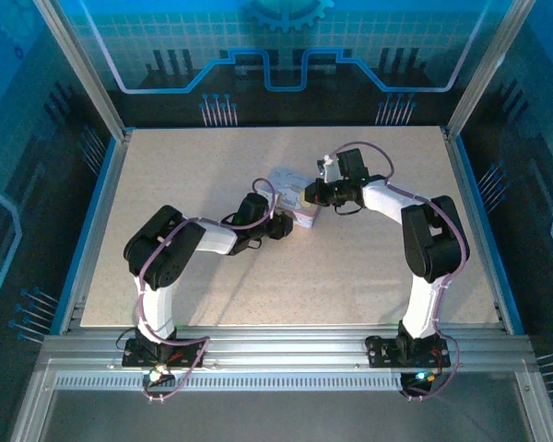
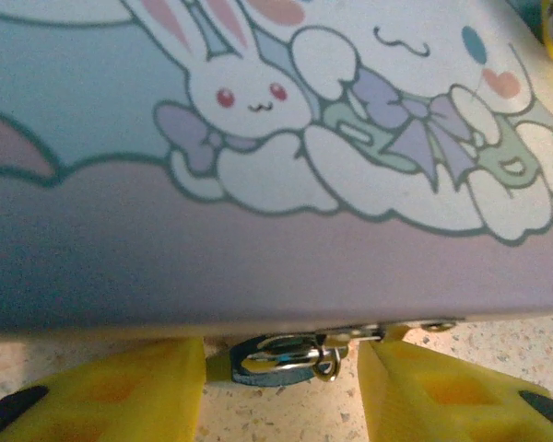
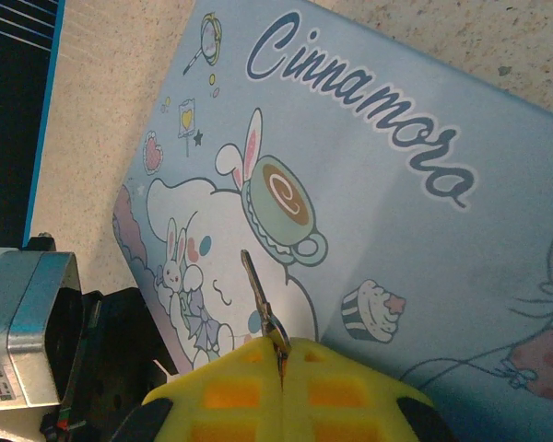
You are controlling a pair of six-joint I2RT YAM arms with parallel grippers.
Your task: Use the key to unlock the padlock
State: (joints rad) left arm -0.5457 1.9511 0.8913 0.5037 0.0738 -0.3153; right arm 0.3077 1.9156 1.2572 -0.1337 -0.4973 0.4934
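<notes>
Silvery padlock (image 2: 278, 357) between left gripper (image 2: 281, 378) jaws — key (image 3: 255, 287) in right gripper (image 3: 282, 354)

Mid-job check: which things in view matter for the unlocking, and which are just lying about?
In the job:
- key, pinched in the right gripper
- padlock, at the edge of the printed box, between the open fingers of the left gripper

Just there:
- table
- blue enclosure walls
</notes>
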